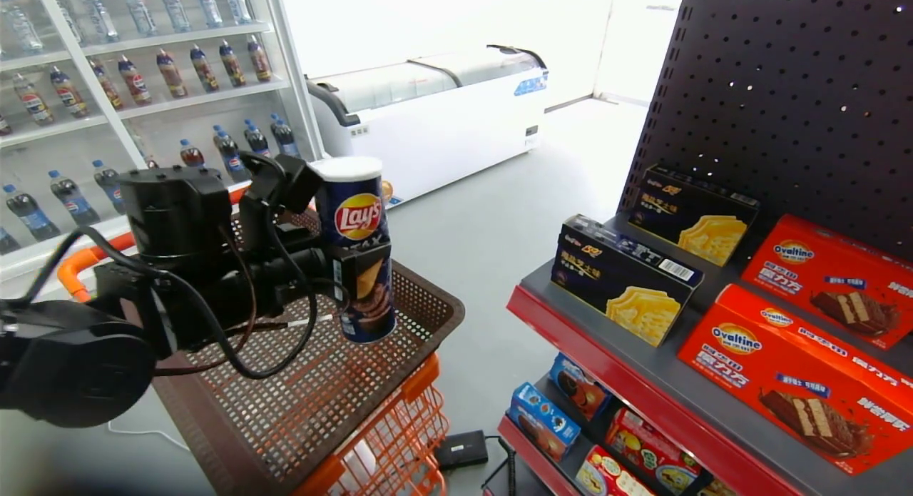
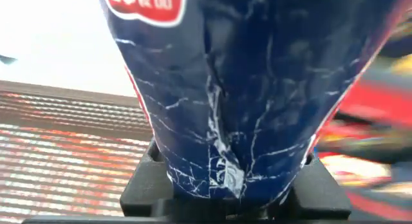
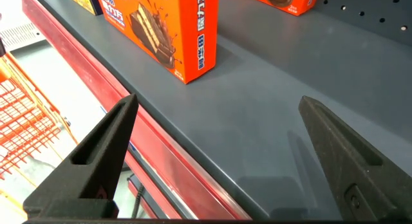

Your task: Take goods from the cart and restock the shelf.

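A dark blue chips can (image 1: 356,248) with a white lid stands upright in the air above the cart's brown upper basket (image 1: 421,296). My left gripper (image 1: 354,276) is shut on its lower half. The left wrist view shows the can (image 2: 257,89) up close between the black fingers (image 2: 145,185). My right gripper (image 3: 219,159) is open above the grey shelf board (image 3: 270,102), with nothing between its fingers. The shelf (image 1: 570,296) with a red front edge stands at the right in the head view.
Dark blue biscuit boxes (image 1: 624,278) and orange wafer boxes (image 1: 799,378) stand on the shelf top; an orange box (image 3: 170,31) is near my right gripper. Lower shelves hold more packs (image 1: 542,417). A drinks fridge (image 1: 143,75) and chest freezer (image 1: 435,118) stand behind.
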{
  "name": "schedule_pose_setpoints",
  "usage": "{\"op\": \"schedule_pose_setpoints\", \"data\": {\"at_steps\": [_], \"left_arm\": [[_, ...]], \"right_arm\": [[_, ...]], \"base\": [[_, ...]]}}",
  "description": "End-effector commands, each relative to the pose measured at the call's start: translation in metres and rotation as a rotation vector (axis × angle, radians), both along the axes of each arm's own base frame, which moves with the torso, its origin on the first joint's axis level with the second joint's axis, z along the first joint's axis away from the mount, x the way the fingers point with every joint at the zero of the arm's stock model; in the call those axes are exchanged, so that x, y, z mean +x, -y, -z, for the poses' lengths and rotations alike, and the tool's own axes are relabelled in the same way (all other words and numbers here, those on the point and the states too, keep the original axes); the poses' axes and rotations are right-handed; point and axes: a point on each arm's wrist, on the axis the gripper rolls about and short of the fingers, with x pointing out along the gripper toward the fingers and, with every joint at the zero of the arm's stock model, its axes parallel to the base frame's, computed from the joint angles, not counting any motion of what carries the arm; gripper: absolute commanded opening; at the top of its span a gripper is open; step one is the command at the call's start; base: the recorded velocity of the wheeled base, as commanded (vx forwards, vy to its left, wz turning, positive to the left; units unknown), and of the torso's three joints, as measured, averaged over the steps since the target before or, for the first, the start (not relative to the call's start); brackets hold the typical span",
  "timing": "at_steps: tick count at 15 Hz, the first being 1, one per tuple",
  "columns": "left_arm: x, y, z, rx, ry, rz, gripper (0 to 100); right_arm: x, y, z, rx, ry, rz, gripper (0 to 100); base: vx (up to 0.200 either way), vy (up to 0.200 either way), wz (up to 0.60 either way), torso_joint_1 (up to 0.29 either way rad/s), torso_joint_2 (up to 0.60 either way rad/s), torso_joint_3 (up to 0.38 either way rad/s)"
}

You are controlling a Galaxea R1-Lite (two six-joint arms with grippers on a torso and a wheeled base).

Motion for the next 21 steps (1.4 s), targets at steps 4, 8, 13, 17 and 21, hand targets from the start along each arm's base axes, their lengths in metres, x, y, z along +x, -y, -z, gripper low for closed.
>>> {"op": "schedule_pose_setpoints", "data": {"at_steps": [4, 8, 13, 17, 21], "left_arm": [[-0.083, -0.002, -0.064, -0.122, 0.086, 0.090, 0], [-0.109, -0.005, -0.067, -0.076, 0.059, 0.103, 0], [-0.135, -0.015, -0.046, -0.070, 0.025, 0.168, 0], [-0.144, -0.014, -0.041, -0.075, 0.010, 0.275, 0], [-0.141, -0.009, -0.035, -0.067, -0.026, 0.341, 0]], "right_arm": [[0.000, 0.000, 0.000, 0.000, -0.001, 0.000, 100], [0.000, 0.000, 0.000, 0.000, -0.001, 0.000, 100], [0.000, 0.000, 0.000, 0.000, -0.001, 0.000, 100], [0.000, 0.000, 0.000, 0.000, -0.001, 0.000, 100], [0.000, 0.000, 0.000, 0.000, -0.001, 0.000, 100]], "base": [[0.000, 0.000, 0.00, 0.000, 0.00, 0.000], [0.000, 0.000, 0.00, 0.000, 0.00, 0.000], [0.000, 0.000, 0.00, 0.000, 0.00, 0.000], [0.000, 0.000, 0.00, 0.000, 0.00, 0.000], [0.000, 0.000, 0.00, 0.000, 0.00, 0.000]]}}
